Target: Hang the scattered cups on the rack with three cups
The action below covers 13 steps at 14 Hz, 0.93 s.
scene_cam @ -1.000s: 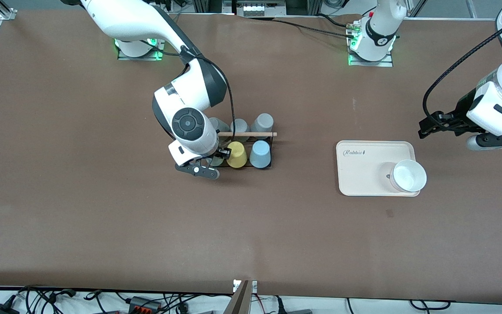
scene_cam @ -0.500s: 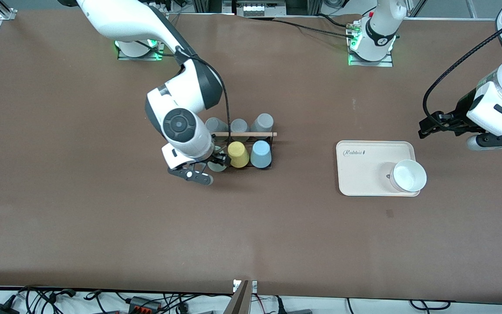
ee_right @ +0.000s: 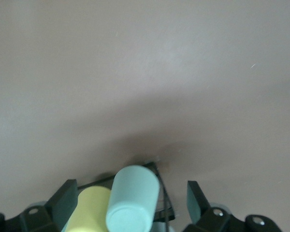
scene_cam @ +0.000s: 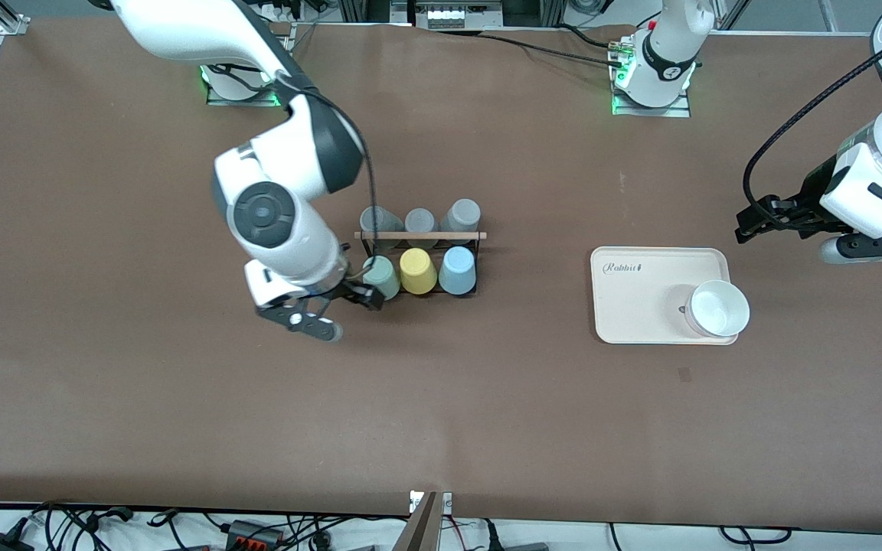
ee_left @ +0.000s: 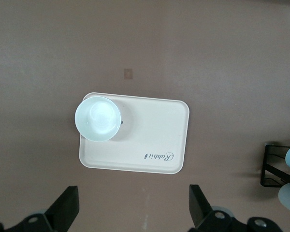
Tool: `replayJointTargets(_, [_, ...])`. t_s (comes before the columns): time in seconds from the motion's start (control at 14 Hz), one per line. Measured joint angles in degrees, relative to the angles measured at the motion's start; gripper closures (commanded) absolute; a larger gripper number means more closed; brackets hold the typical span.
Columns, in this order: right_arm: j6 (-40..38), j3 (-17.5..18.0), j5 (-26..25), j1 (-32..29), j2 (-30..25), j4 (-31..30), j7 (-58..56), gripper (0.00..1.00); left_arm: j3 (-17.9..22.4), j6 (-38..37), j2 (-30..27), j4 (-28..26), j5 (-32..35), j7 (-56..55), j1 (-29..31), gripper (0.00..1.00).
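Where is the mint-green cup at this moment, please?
In the front view the mint-green cup sits on the rack, at the right arm's end of its front row, beside the yellow cup.

Even overhead light, soft shadows, sharp

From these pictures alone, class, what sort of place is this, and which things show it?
Most likely a robotics lab test bench: two robot arms bolted to a brown-covered table, loose cables and power strips along its edge, and a staged cup rack and tray.
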Motion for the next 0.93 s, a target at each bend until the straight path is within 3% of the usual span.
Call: replayJointTargets(0.93, [-8.05,-1.15,-0.2,-23.17,-9.74,2.09,-37.62,0.0,0.04,0.15,0.0,0.0,0.0,0.18,0.0,0.0])
